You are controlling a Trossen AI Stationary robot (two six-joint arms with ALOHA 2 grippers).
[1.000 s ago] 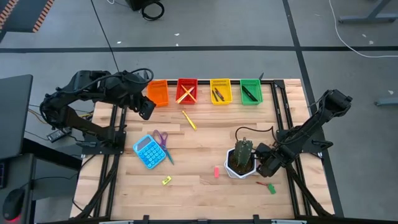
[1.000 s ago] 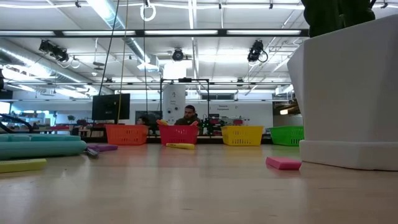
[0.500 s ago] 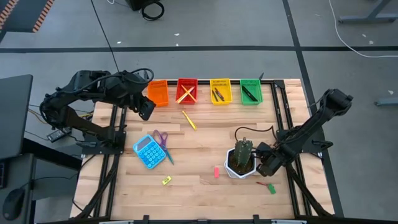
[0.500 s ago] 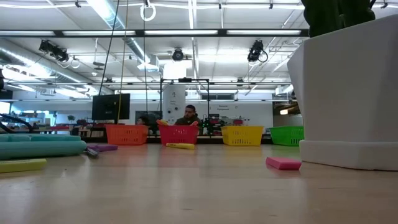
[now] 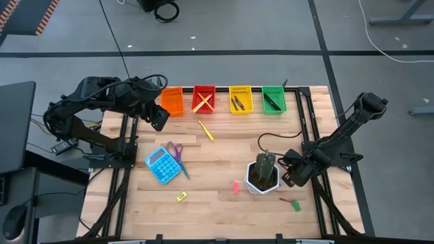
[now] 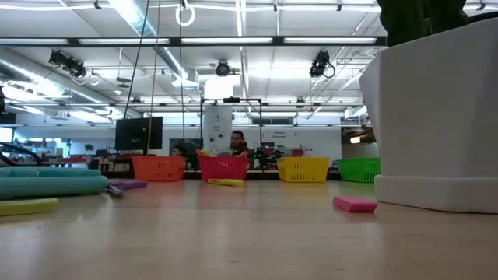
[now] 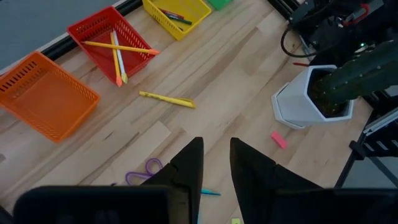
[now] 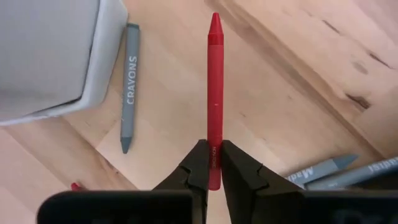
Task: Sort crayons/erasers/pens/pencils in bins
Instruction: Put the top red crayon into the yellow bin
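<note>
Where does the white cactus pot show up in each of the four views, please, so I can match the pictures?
High view: the white cactus pot stands toward the table's right, beside the right gripper.
Low view: it fills the right edge, close to the camera.
Left wrist view: at the right, far across the table.
Right wrist view: only its white wall shows, in a corner.
Shared landmark: the pink eraser near the pot, also in the low and left wrist views.

Bins along the table's far edge: orange bin (image 5: 171, 102), red bin (image 5: 203, 99), yellow bin (image 5: 241, 99), green bin (image 5: 273, 99) (all slotted). Calculator (image 5: 161, 165): blue. Scissors (image 5: 175, 152): purple-handled. Eraser (image 5: 236, 187): pink. Crayon (image 8: 214, 99): red. Pot (image 6: 436, 117): white.
</note>
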